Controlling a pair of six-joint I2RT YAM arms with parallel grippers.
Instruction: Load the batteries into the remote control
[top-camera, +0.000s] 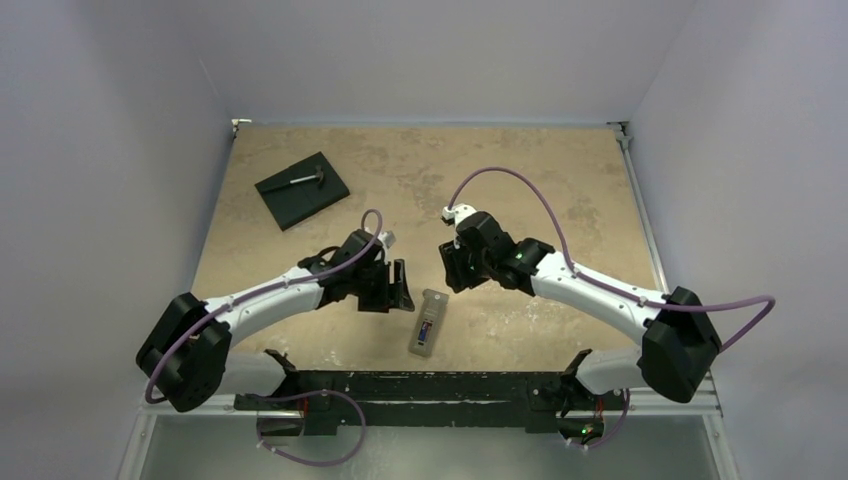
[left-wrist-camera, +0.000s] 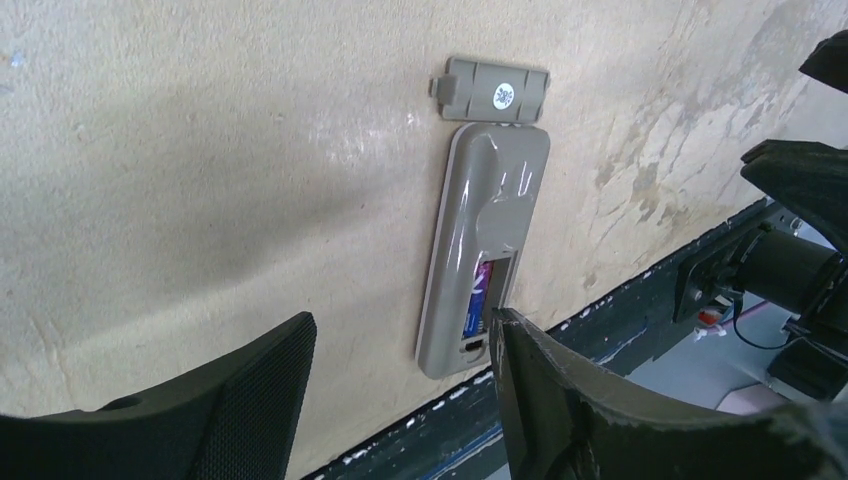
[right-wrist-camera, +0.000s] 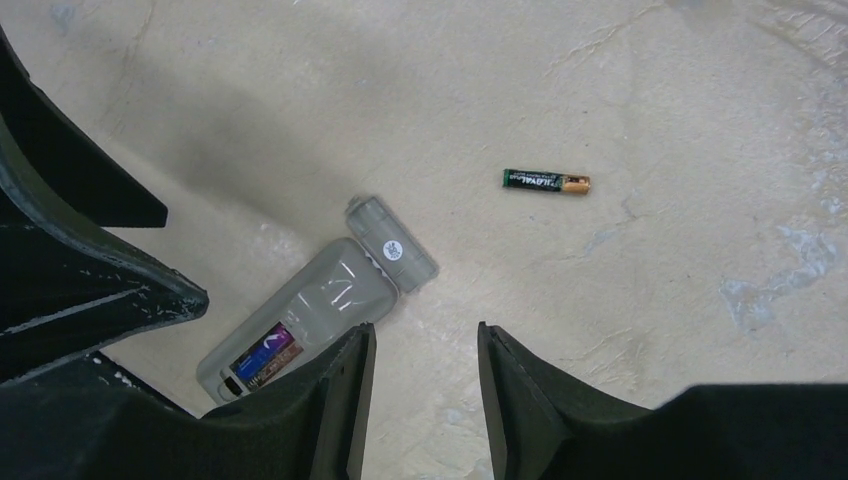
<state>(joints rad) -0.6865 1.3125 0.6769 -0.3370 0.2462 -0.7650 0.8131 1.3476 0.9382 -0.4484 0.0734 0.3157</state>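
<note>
Tan mottled table (top-camera: 560, 180), pale walls on three sides. Item one, far left: we list a black slab (top-camera: 318, 205) with a small grey metal tool (top-camera: 300, 181) lying on it. Item two: left fingers (left-wrist-camera: 255, 385), spread apart and holding nothing, just left of the remote control (top-camera: 427, 322). Item three: the remote itself, near the table's front edge between both arms, grey back up and recess uncovered. We see a bluish-purple battery (left-wrist-camera: 482, 295) seated inside. Its battery cover (left-wrist-camera: 495, 90) lies flat just beside the remote's far end. Item four: right fingers (right-wrist-camera: 335, 400), parted with nothing between them, above the table right of the remote. Item five: a black-and-gold battery (right-wrist-camera: 546, 182), alone on the table, well apart from the remote.
</note>
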